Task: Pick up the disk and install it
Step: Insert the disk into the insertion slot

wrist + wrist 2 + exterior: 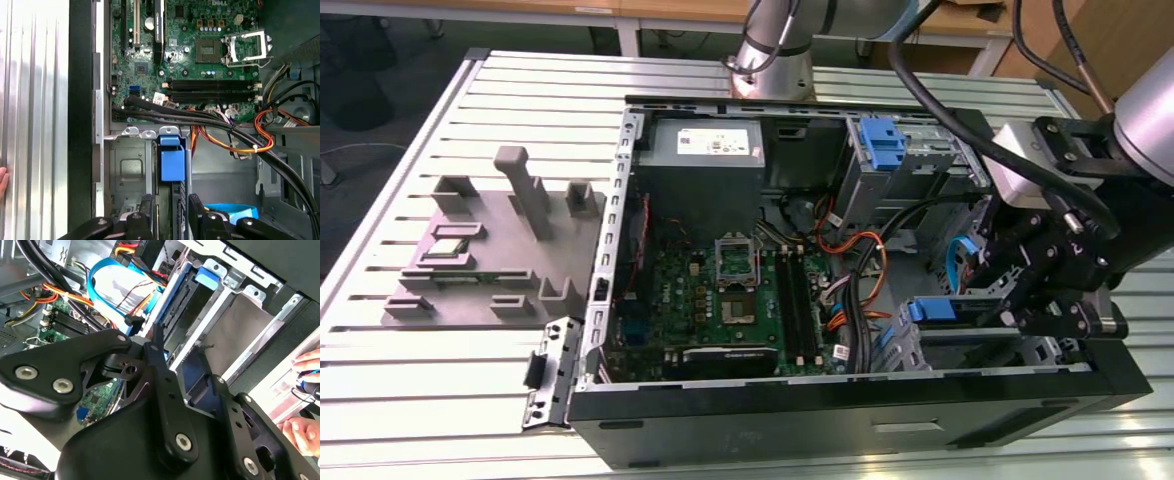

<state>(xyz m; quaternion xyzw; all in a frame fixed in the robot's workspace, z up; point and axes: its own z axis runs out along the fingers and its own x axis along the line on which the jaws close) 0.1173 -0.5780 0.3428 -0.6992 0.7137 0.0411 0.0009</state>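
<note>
At the lower right of the exterior view, the gripper [1017, 315] reaches into the open computer case [854, 415] on the table [440, 400]. It is open at the disk [172, 162], which stands on edge in the drive cage [127, 170], near the motherboard [200, 60].

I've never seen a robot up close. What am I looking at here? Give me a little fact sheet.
Setting: open black desktop computer case lying on a slotted metal table
Robot: black gripper low over the case's drive bay
Task item: the disk, a flat drive in a blue plastic carrier, on edge in the metal bay, right at the gripper
Nearby: green motherboard; grey power-supply box
Person: a hand outside the case
</note>
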